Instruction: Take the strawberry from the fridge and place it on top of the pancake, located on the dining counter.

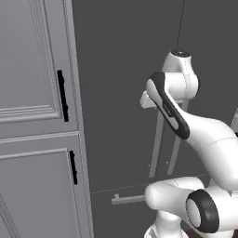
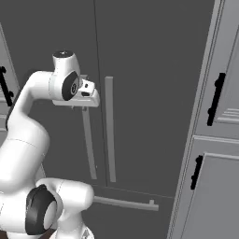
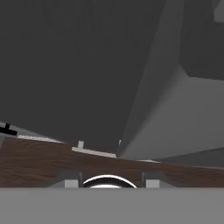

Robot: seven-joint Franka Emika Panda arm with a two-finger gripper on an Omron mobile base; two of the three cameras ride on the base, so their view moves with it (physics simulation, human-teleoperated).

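A: Strawberry? Can't see it; fridge (image 2: pixel 140 70) doors look closed, so prob. inside, judging by the task.

B: Step in hand?

A: Opening the fridge, I'd say. Tool (image 2: pixel 88 95) sits at the top of the left-hand bar handle (image 2: pixel 88 144), right against it. Fingers mostly hidden by the hand; tool reads as open, fingers well apart, and it isn't clamped on that handle; can't confirm contact.

B: Next move?

A: Needs a grip on the bar, then a pull outward along the door's swing arc, away from the centre seam, w/ grip kept firm so the bar doesn't slip.

B: Handle's axis?

A: Long axis vertical, running down the door; second bar (image 2: pixel 110 130) just beside it, parallel. Drawer handle (image 2: pixel 123 203) below lies horizontal.

B: Around the fridge?

A: Pale panelled cabinets (image 1: pixel 32 93) w/ black handles (image 1: pixel 62 95) on both sides. Hand view looks steeply down the door to a dark wood floor (image 3: pixel 35 162).
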